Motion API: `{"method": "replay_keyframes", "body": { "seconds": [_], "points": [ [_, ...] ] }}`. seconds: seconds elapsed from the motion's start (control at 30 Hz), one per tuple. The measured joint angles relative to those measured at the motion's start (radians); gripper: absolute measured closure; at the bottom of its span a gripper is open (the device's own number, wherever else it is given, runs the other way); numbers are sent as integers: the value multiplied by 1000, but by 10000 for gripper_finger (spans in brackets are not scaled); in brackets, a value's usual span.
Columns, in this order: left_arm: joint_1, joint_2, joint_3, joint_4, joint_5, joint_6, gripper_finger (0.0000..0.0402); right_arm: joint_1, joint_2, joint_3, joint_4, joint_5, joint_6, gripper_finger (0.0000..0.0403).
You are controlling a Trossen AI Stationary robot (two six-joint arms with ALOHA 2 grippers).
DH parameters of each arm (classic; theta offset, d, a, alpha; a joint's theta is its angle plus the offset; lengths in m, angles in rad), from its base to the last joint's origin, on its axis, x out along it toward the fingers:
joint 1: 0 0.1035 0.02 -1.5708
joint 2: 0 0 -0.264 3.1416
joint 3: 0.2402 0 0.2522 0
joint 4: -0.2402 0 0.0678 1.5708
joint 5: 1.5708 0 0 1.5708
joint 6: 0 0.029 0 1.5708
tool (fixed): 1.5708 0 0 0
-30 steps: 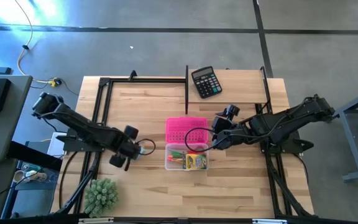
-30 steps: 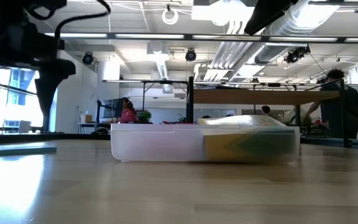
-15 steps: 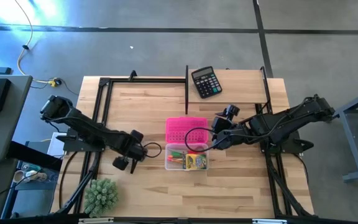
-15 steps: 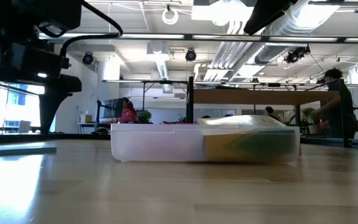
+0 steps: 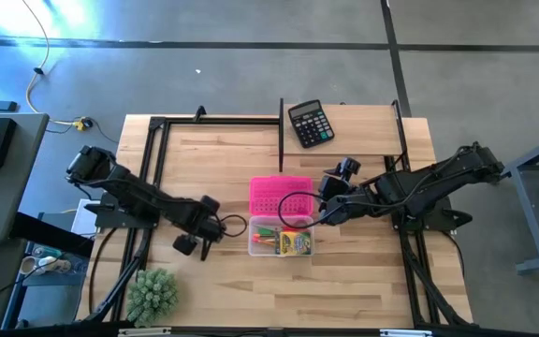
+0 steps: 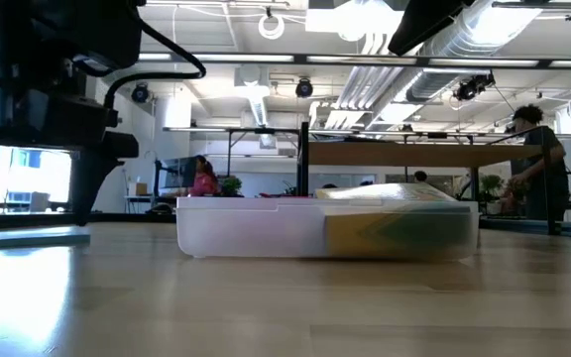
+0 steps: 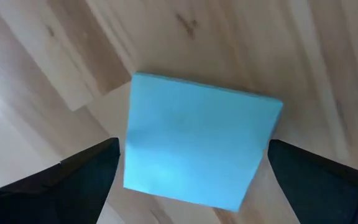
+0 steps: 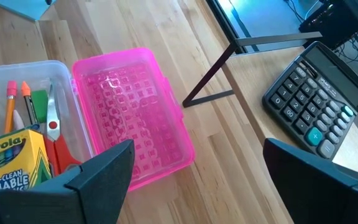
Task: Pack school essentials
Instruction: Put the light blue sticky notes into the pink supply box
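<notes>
Hovering wide open and empty, the left gripper (image 7: 191, 180) straddles the light-blue notepad (image 7: 197, 146), at nine o'clock from the case (image 5: 282, 239); it looks light, stiff, flat, best pinched across opposite edges.

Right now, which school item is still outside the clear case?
The light-blue square notepad, flat on the table under the left end effector; the others lie inside.

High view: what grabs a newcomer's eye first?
The open pink lid mid-table, hinged to a clear case holding a crayon box, scissors and pencils. The open left pincer hangs over a blue notepad lying left of the case. A calculator sits at the far edge.
</notes>
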State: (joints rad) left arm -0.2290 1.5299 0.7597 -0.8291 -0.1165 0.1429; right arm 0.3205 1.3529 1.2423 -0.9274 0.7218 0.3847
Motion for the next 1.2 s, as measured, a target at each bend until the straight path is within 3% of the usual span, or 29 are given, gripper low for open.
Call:
{"method": "replay_keyframes", "body": {
  "seconds": [0.6,1.2],
  "points": [
    [34,69,3,11,38,28,4,0,0,0,12,0,0,57],
    [31,66,18,-4,44,-17,83,0,0,0,12,0,0,56]
  ]
}}
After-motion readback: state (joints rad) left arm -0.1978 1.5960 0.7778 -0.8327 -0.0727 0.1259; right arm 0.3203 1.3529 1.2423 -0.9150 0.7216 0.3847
